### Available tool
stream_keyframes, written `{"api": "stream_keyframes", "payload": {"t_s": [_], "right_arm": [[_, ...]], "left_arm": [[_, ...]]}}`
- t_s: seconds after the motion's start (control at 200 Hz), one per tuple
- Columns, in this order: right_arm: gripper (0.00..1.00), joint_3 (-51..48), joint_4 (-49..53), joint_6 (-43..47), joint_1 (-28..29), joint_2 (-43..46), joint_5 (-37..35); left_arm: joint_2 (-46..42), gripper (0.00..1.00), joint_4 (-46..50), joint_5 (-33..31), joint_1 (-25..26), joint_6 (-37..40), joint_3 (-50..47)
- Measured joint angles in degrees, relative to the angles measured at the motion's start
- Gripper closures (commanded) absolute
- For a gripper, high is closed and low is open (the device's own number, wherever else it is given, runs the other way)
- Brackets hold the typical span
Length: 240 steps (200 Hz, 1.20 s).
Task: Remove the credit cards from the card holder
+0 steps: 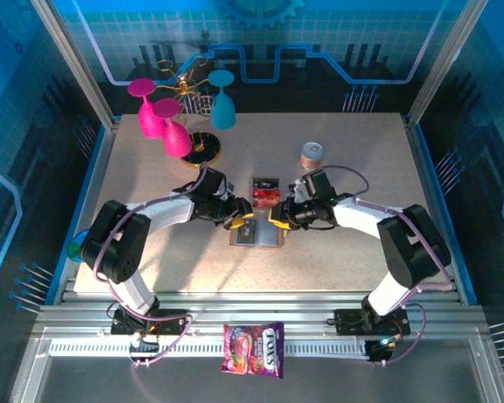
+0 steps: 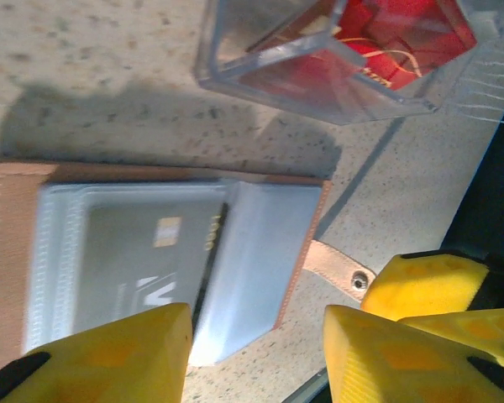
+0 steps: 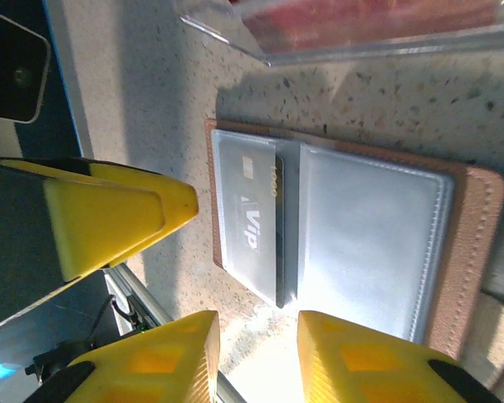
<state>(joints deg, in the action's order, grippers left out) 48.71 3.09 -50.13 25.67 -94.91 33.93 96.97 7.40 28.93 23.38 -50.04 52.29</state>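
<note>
- Holder (image 1: 258, 238) lies open flat on the table (image 1: 344, 260), pockets up, btwn my two grippers.
- One card (image 3: 250, 227) sits in a clear pocket, "VIP" print and chip showing through the plastic. Its dark long edge lies along the middle fold. The other pocket looks empty.
- Red cards (image 1: 266, 196) lie just beyond the holder, w/ a clear case (image 2: 260, 59). Inside or under it, can't tell.
- Step, as I judge it: pulling the one card left in the holder. The task looks part done, not finished.
- Next move prob. needs two jobs: one gripper pins the holder's leather edge so it won't slide, the other gets a fingertip on the card's dark edge at the fold and drags it out sideways.
- Risk: the pocket plastic is slick and the card lies flat, so a pinch may catch pocket and card together.
- My left gripper (image 1: 241, 223) is low over the holder's left side, fingers apart, nothing btwn them. In the left wrist view its tips (image 2: 256, 353) straddle the pocket edge.
- My right gripper (image 1: 278, 220) is low at the holder's right side, fingers apart w/ a narrower gap, also holding nothing. In the right wrist view (image 3: 257, 357) it hangs near the card's end.
- Both arms reach in from the sides, elbows out, wrists angled down, tips near each other over the holder.
- Holder's strap (image 2: 340, 267) w/ snap lies loose on the table.
</note>
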Motion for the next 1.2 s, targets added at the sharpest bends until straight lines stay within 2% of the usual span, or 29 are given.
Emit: {"api": "stream_keyframes", "payload": {"t_s": [0.27, 0.49, 1.201], "right_arm": [[0.71, 3.74, -3.58, -2.38, 4.70, -5.79, -0.02], [0.73, 4.94, -4.39, -3.74, 6.88, -8.28, -0.50], [0.73, 12.13, 3.34, -1.40, 9.05, -12.90, -3.85]], "left_arm": [[-1.01, 0.74, -0.24, -0.44, -1.16, 0.79, -3.58], [-1.01, 0.83, -0.33, -0.66, -1.38, 1.09, -3.93], [0.87, 0.87, -0.59, -0.66, -1.46, 2.58, -4.81]]}}
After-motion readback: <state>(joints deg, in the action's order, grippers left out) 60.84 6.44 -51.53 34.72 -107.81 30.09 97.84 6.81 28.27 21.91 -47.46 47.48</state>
